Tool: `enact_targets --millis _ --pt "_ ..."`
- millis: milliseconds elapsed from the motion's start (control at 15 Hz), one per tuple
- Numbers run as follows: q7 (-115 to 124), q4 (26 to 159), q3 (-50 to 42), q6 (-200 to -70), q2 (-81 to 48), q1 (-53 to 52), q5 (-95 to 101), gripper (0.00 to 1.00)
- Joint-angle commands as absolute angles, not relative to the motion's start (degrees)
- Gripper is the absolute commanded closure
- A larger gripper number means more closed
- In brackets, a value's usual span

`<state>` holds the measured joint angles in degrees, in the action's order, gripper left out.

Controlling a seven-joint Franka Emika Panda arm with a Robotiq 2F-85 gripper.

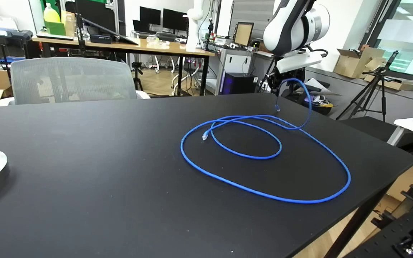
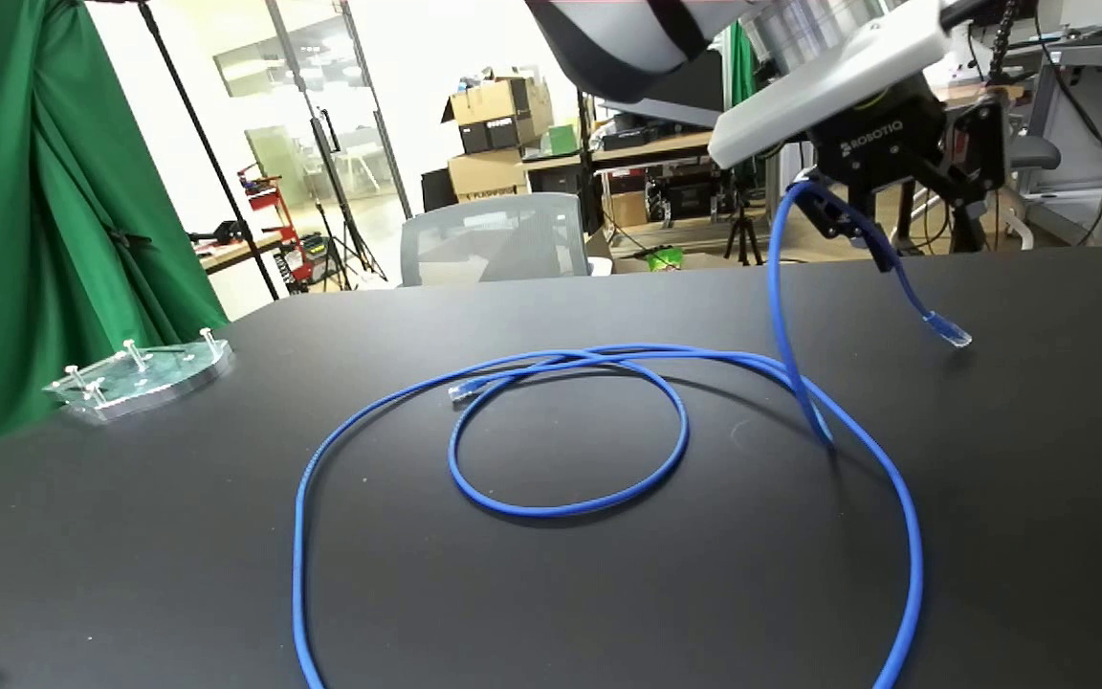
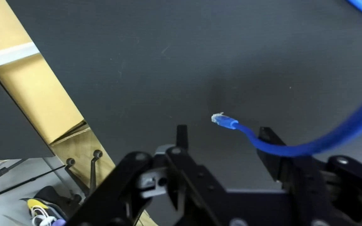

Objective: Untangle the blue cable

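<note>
1. The gripper (image 3: 226,137) stands wide, fingers (image 3: 182,136) apart.
2. The blue cable (image 2: 551,512) seems draped over one finger, one connector (image 3: 226,121) hanging below; its loops lie lower on the black table (image 3: 121,78), to one side.
3. Well apart from the gripper stands a cardboard box (image 1: 350,66).

The blue cable (image 2: 556,511) is sprawled on the black table (image 2: 178,555), with a small loop sitting inside a big one that runs out of view at the bottom. One plug (image 2: 468,390) lies just beside the small loop. Further right, the cable climbs off the table, bends over at the gripper (image 2: 926,247) and drops, so the other plug (image 2: 950,331) kinda dangles. Clear plastic plate (image 2: 178,373) sits in front of a green curtain (image 2: 63,239).
</note>
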<state>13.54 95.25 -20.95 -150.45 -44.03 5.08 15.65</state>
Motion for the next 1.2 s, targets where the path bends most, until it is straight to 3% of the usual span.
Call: enact_targets --millis 0,133,600,1133 --pt "20.96 97.02 -25.5 -152.35 -42.02 -0.93 17.91 0.08" --pt "22.9 97.38 -27.8 -152.59 -41.17 -4.39 19.83 0.0" --pt "21.61 100.02 -27.77 -149.76 -35.76 -10.46 24.31 0.0" --pt "6.16 106.38 -12.6 -142.47 -29.12 -3.02 17.5 0.0"
